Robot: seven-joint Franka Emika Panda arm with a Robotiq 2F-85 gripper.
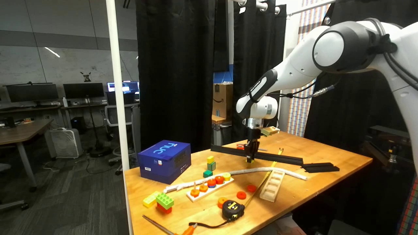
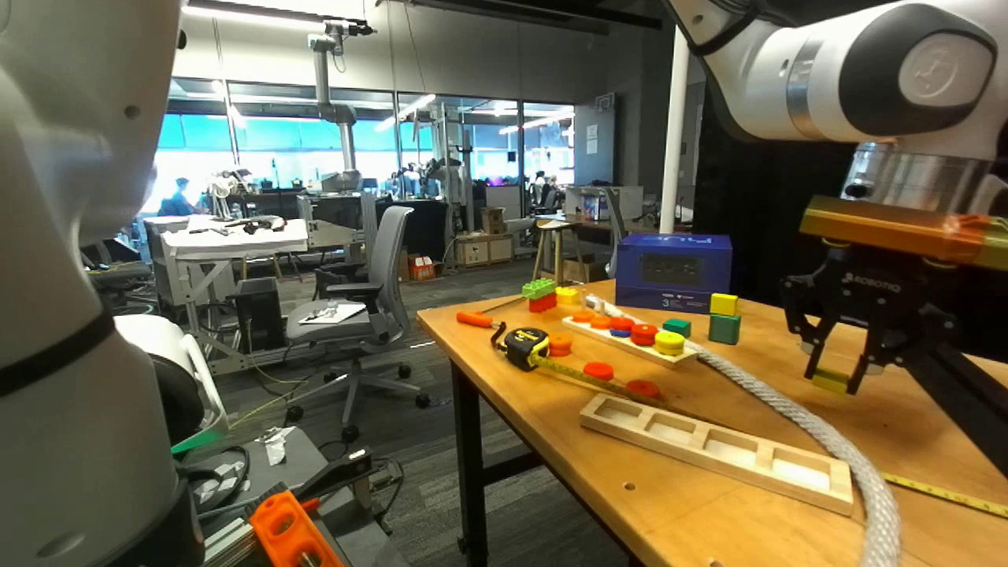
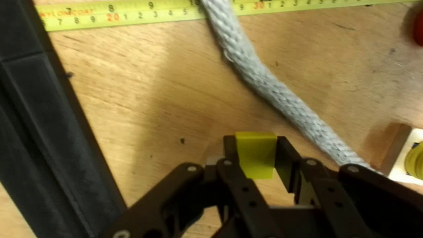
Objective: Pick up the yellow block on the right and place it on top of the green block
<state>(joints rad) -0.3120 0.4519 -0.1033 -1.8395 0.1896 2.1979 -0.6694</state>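
My gripper (image 3: pixel 254 142) is shut on a yellow block (image 3: pixel 256 157), with a fingertip on each side of it. In both exterior views the gripper (image 1: pixel 250 159) (image 2: pixel 833 378) points down over the table, beside the black bars; I cannot tell whether the block touches the tabletop. A green block (image 1: pixel 211 166) (image 2: pixel 724 329) stands near the blue box with another yellow block (image 1: pixel 210 159) (image 2: pixel 724 304) on top of it. A second green block (image 1: pixel 207 173) (image 2: pixel 677 327) lies beside that stack with its top bare. The green blocks are out of the wrist view.
A grey rope (image 3: pixel 264 76) and a tape measure's yellow blade (image 3: pixel 158 13) cross the table. Black bars (image 1: pixel 261 155) lie by the gripper. A blue box (image 1: pixel 165 161), a peg board with rings (image 1: pixel 209 190), a wooden tray (image 1: pixel 272 186) and Duplo bricks (image 1: pixel 165 200) stand around.
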